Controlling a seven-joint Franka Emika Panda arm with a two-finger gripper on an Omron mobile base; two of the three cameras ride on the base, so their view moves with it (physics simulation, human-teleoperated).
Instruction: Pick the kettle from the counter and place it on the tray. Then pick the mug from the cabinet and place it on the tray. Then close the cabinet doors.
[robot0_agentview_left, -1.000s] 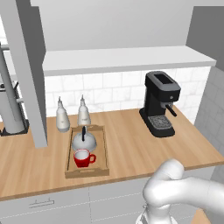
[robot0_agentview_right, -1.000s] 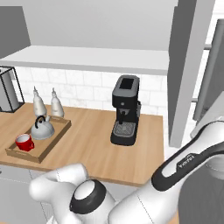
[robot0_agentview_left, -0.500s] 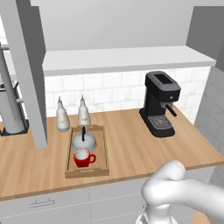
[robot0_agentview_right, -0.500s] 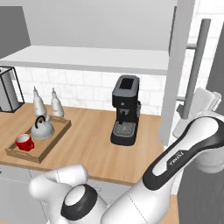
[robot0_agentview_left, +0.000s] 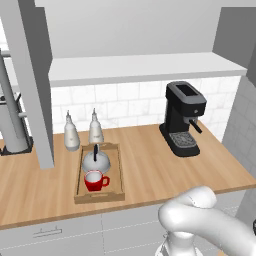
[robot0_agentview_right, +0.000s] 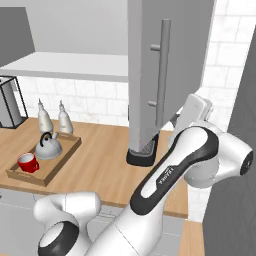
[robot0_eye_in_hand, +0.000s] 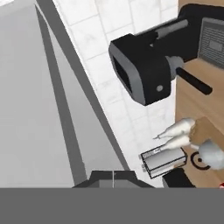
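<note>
The silver kettle (robot0_agentview_left: 96, 161) and the red mug (robot0_agentview_left: 93, 181) both sit on the light-wood tray (robot0_agentview_left: 79, 186), which rests on the wooden counter (robot0_agentview_left: 150, 170). The right base view shows the same kettle (robot0_agentview_right: 49, 149), mug (robot0_agentview_right: 27, 162) and tray (robot0_agentview_right: 55, 172) at the left. My gripper (robot0_agentview_right: 176, 120) is shut and empty, up against the front of the right cabinet door (robot0_agentview_right: 145, 60), just right of its silver bar handle (robot0_agentview_right: 162, 75). In the hand view the shut gripper (robot0_eye_in_hand: 113, 178) points along that door's grey panel (robot0_eye_in_hand: 35, 109). The left cabinet door (robot0_agentview_left: 32, 85) stands open, edge-on. The cabinet shelf (robot0_agentview_left: 140, 67) is bare.
A black coffee machine (robot0_agentview_left: 182, 120) stands at the right of the counter, partly hidden behind the swinging door in the right base view. Two white bottles (robot0_agentview_left: 82, 131) stand behind the tray. A grey cylinder on a black stand (robot0_agentview_left: 12, 120) is at the far left.
The right cabinet door has swung leftward toward the cabinet, now covering most of the coffee machine in the right base view. My arm has followed behind it. The tray's things have not moved.
</note>
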